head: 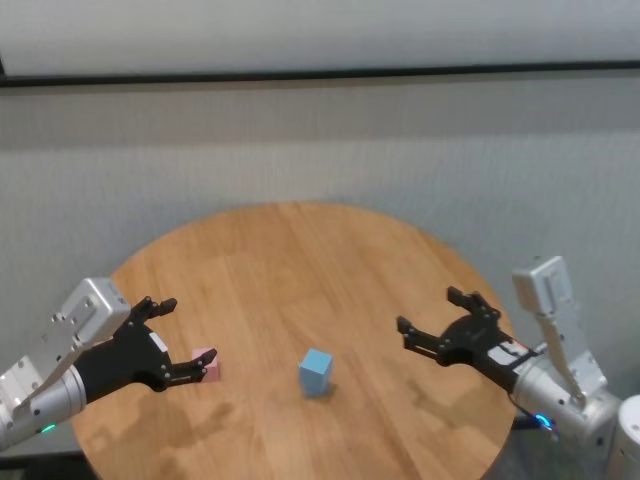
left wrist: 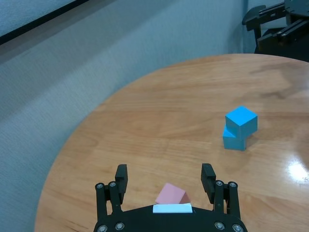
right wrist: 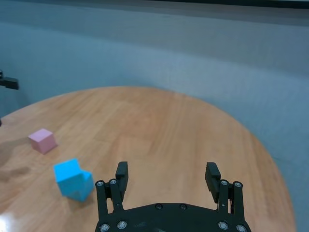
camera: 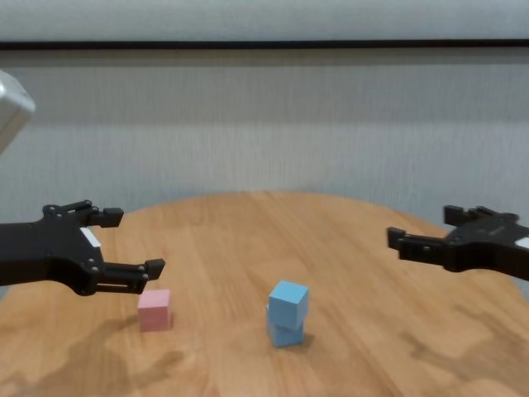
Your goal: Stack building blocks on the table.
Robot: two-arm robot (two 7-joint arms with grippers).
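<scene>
Two light blue cubes (camera: 287,313) stand stacked, the upper one turned a little, near the middle front of the round wooden table (head: 300,260); they also show in the left wrist view (left wrist: 239,127) and the right wrist view (right wrist: 73,179). The pale pink cube (camera: 154,308) lies alone to their left on the table. My left gripper (head: 172,339) is open, hovering just above and beside the pink cube (left wrist: 172,194), which shows between its fingers (left wrist: 120,178). My right gripper (head: 436,321) is open and empty above the table's right side, apart from the stack.
A grey wall with a dark strip (head: 320,75) runs behind the table. The table's far half (head: 300,240) holds nothing. The table's edge curves close below both arms.
</scene>
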